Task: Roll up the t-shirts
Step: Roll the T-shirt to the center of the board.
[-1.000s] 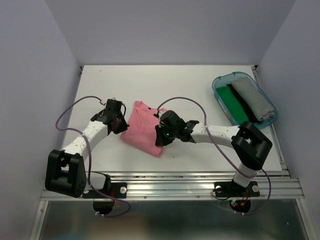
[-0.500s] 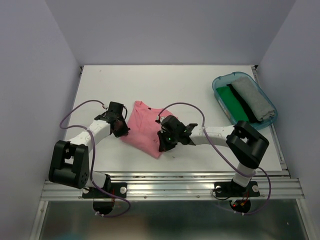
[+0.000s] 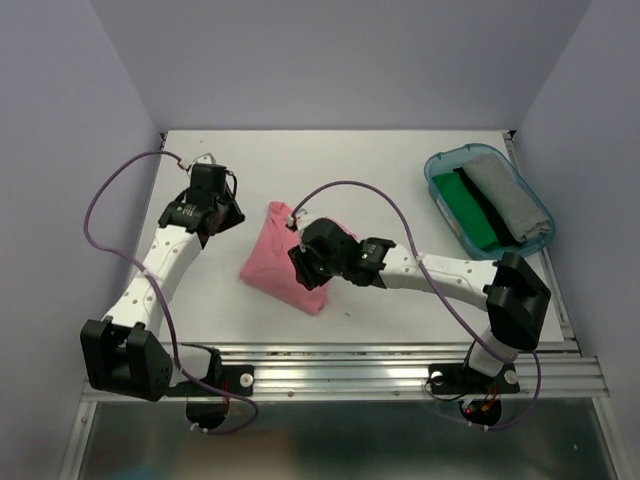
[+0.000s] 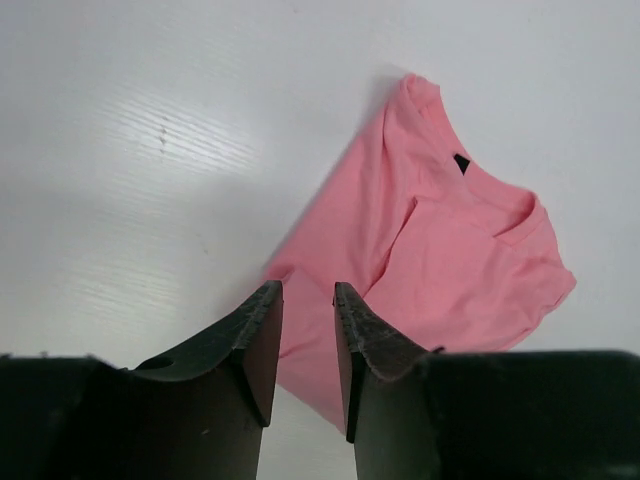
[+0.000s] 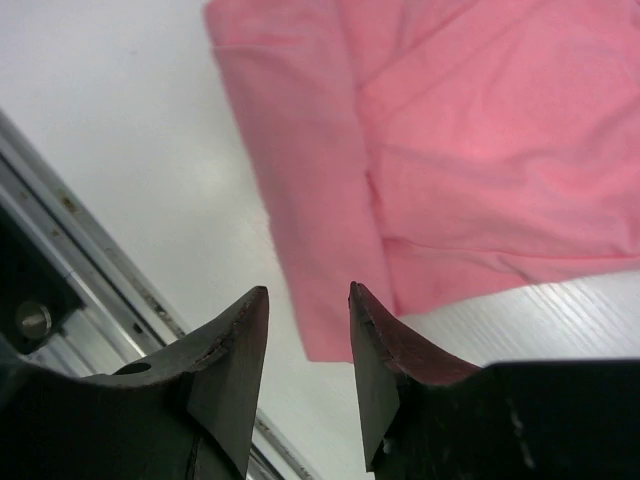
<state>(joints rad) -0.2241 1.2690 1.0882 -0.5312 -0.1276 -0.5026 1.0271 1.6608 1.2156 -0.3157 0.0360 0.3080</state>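
Observation:
A salmon-pink t-shirt (image 3: 275, 262) lies mostly spread flat, with one edge folded over, on the white table, near its middle. In the left wrist view the t-shirt (image 4: 455, 250) shows its small dark neck label. My left gripper (image 3: 216, 210) hovers to the left of it, apart from the cloth, open with nothing between its fingers (image 4: 256, 335). The right gripper (image 3: 306, 262) hangs above the t-shirt's right edge, also open and empty. From the right wrist, the t-shirt (image 5: 480, 130) lies below and beyond the fingers (image 5: 375, 340).
A translucent teal tub (image 3: 432, 170) stands at the back right, holding a green t-shirt (image 3: 468, 208) and a grey one (image 3: 508, 195). A metal rail (image 5: 90, 260) runs along the table's near edge, close to the pink t-shirt's corner.
Both grippers have opened and let go of the pink t-shirt. The left arm has lifted and swung back and to the left. The right gripper has shifted slightly left over the t-shirt.

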